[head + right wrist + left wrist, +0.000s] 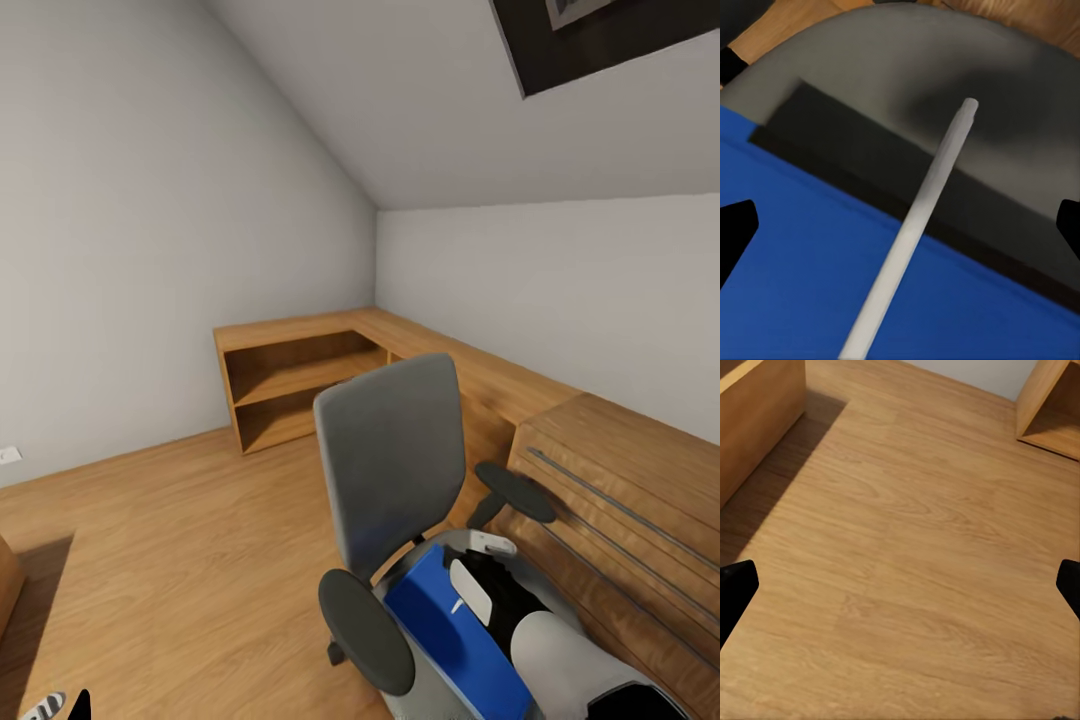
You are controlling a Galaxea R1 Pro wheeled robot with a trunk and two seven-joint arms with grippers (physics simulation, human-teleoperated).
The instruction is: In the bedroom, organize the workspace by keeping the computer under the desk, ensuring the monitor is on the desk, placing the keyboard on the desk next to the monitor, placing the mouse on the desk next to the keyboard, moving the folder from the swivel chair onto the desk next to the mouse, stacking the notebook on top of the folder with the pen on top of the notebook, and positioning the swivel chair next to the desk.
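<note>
right gripper (900, 225) spread wide just above the flat bright blue folder (802, 277), thin pale rod, maybe the pen (916, 225), lying across it, folder on the padded grey swivel chair (392, 470), left gripper (900, 585) open over woodgrain floor (907, 540)

blue folder (810, 270), grey stick (915, 225), grey seat (907, 52)

One chair, one folder, and a few pieces of wooden furniture.

I count one swivel chair (395, 470) in the lower middle of the frame, with two black armrests. One blue folder (450, 630) lies on its seat, and one thin pale stick (916, 225) lies on the folder. There is one open wooden shelf unit (290, 385) at centre left, one slatted wooden cabinet (620, 500) at right, and one dark picture (600, 35) in the upper right.
</note>
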